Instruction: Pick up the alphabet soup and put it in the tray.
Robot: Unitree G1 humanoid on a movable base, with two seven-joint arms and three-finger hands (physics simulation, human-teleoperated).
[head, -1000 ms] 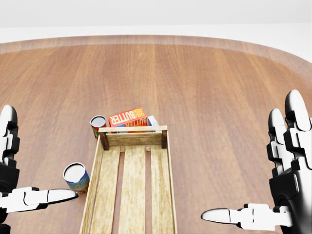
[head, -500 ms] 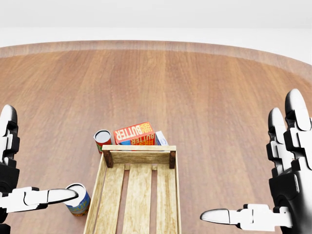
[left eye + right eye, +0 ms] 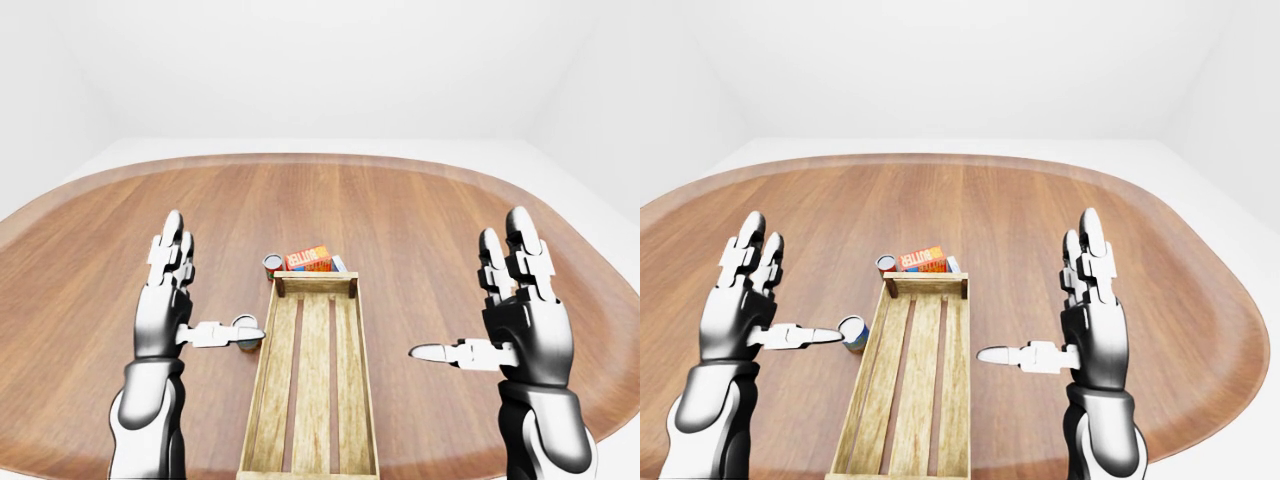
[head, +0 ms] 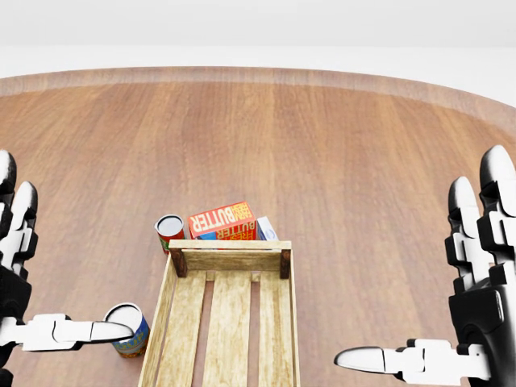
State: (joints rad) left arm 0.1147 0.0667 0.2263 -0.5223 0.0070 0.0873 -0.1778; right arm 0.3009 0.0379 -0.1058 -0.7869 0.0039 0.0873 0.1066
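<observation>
I have both hands raised over the wooden table (image 4: pixel 339 161), palms facing each other, and neither one holds anything. The left hand (image 3: pixel 165 305) has its fingers (image 3: pixel 170 245) pointing up and spread, with the thumb stretched out sideways. The right hand (image 3: pixel 520 320) mirrors it, fingers upright and thumb stuck out toward the middle, wide open.

The soup can (image 4: pixel 129 326) stands upright on the table just beside the left thumb tip; in the head view the thumb overlaps its top edge, but I cannot tell whether it actually touches. The can sits just outside the left wall of the wooden tray (image 4: pixel 230 322), near that wall's middle. The tray lies lengthwise between my two hands, its slatted floor bare, well apart from the right thumb.

Past the far end of the tray, beyond the fingertips of both hands, a second can with a red label (image 4: pixel 169 230) stands upright beside a butter box (image 4: pixel 222 220) lying flat against the tray's end wall. Another small box (image 4: pixel 266 230) peeks out at the butter box's right.
</observation>
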